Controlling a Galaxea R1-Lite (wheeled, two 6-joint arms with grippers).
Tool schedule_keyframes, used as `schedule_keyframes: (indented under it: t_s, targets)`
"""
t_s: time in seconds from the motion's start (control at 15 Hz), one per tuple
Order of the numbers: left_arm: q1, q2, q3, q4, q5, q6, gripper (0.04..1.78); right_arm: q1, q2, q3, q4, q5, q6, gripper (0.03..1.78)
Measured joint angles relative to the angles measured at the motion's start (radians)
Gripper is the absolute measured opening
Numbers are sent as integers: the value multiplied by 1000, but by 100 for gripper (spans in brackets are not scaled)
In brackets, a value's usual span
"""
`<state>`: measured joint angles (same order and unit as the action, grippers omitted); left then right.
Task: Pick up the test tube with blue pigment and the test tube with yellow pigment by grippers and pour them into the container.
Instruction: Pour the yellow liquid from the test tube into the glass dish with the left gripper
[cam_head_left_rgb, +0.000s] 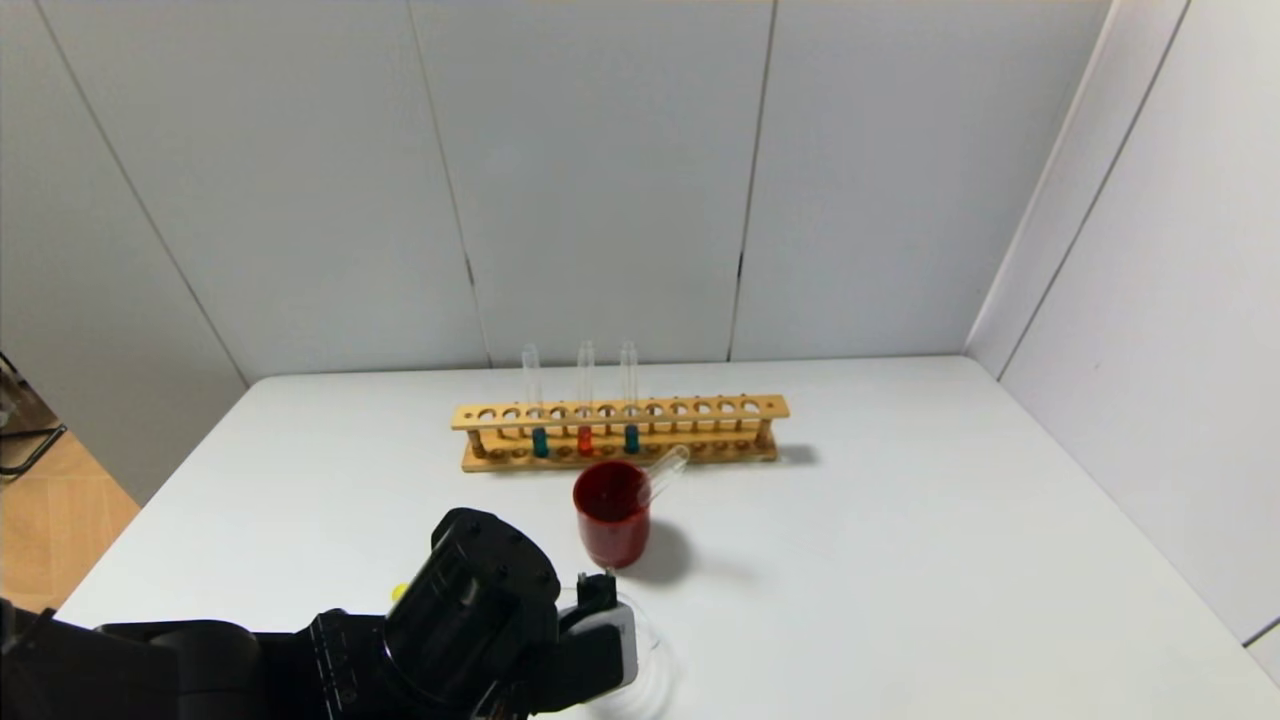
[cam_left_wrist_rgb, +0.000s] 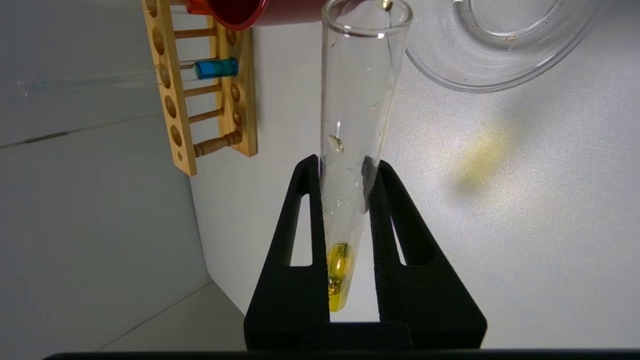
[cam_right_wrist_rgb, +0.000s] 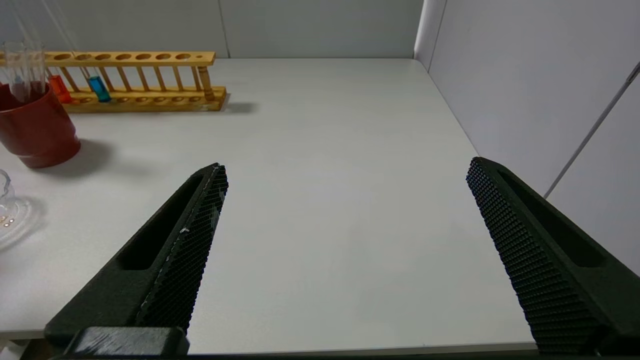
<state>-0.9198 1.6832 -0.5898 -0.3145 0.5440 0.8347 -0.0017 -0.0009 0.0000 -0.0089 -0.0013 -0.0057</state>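
Note:
My left gripper (cam_left_wrist_rgb: 346, 165) is shut on the test tube with yellow pigment (cam_left_wrist_rgb: 357, 100). The yellow liquid (cam_left_wrist_rgb: 339, 275) sits at its round bottom, and its open mouth points toward the clear glass container (cam_left_wrist_rgb: 500, 75). In the head view the left gripper (cam_head_left_rgb: 600, 610) is at the front, over the container's rim (cam_head_left_rgb: 655, 650), and only a yellow tip (cam_head_left_rgb: 398, 592) shows. Two tubes with blue pigment (cam_head_left_rgb: 540, 440) (cam_head_left_rgb: 631, 438) stand in the wooden rack (cam_head_left_rgb: 620, 425). My right gripper (cam_right_wrist_rgb: 346, 170) is open and empty over bare table.
A red-orange tube (cam_head_left_rgb: 585, 438) stands in the rack between the blue ones. A dark red cup (cam_head_left_rgb: 612, 510) in front of the rack holds a leaning empty tube (cam_head_left_rgb: 665, 470). White walls close in behind and on the right.

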Motion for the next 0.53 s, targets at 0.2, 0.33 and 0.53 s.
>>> schedule_keyframes:
  t_s: [0.2,0.33,0.53]
  targets:
    - [2,1,0,0,14,35,30,0,0,0,0,0,0,174]
    - [4,2,0,0,19,46,30,0,0,0,0,0,0,174]
    - [3,5,-5,0,42,53,30,0,0,0,0,0,0,174]
